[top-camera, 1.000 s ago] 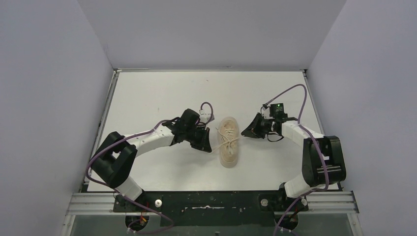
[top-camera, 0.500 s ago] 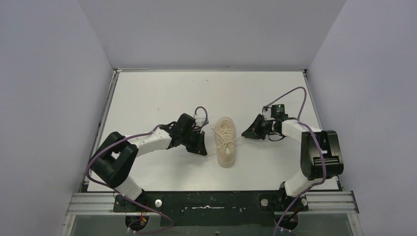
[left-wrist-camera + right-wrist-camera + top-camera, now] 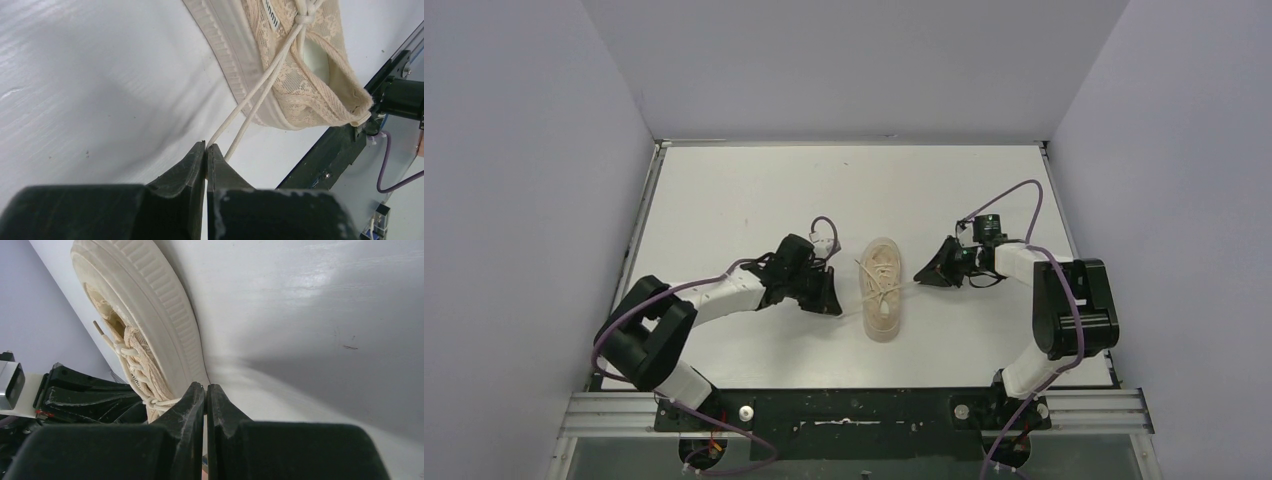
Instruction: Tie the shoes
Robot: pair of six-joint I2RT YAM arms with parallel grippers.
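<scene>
The cream-beige sneaker (image 3: 882,292) lies mid-table, its heel toward the arms. Its laces are crossed into a knot (image 3: 302,18) over the tongue. My left gripper (image 3: 835,304) sits just left of the shoe and is shut on a lace (image 3: 250,95). Two taut strands run from the knot to its tips (image 3: 206,145). My right gripper (image 3: 922,278) sits just right of the shoe. It is shut on the other lace (image 3: 907,288), which runs from the knot (image 3: 150,401) to its tips (image 3: 205,386). The ribbed sole (image 3: 160,315) shows in the upper left of the right wrist view.
White table (image 3: 754,190) with grey walls on three sides. A black metal rail (image 3: 854,410) runs along the near edge. Purple cables (image 3: 1009,195) loop above both arms.
My left gripper has drawn back to the left and nearer the front edge, pulling its lace taut. The shoe has shifted slightly left. The right gripper has barely moved.
</scene>
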